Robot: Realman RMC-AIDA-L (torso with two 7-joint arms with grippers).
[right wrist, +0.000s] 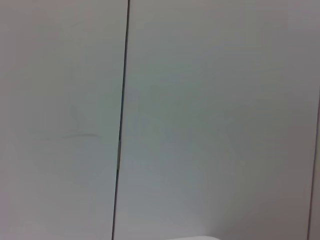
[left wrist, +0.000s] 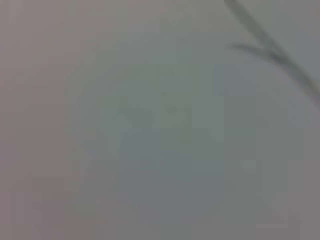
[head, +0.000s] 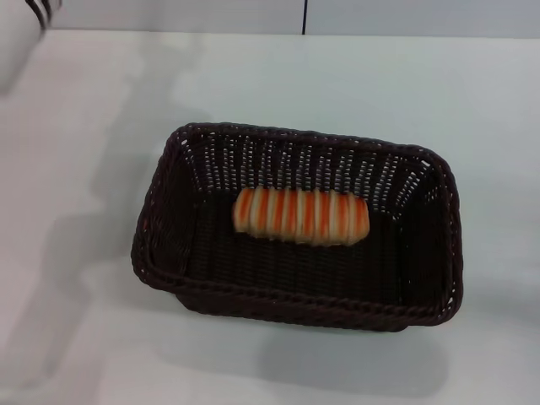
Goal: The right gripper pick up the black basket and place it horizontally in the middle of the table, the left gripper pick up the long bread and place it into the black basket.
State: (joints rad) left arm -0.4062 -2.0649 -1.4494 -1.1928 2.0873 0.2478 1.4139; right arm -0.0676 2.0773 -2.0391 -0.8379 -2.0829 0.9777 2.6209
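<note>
The black basket lies lengthwise across the middle of the white table, resting flat with its opening up. The long bread, striped orange and cream, lies inside it on the basket floor, toward the far wall and parallel to the long sides. Nothing touches either one. A blurred dark tip of the left gripper shows at the far left corner of the head view, well away from the basket. The right gripper is out of view. Both wrist views show only pale surfaces with dark lines.
A dark vertical seam splits the wall behind the table; the same kind of seam runs through the right wrist view. Soft shadows fall on the table left of the basket.
</note>
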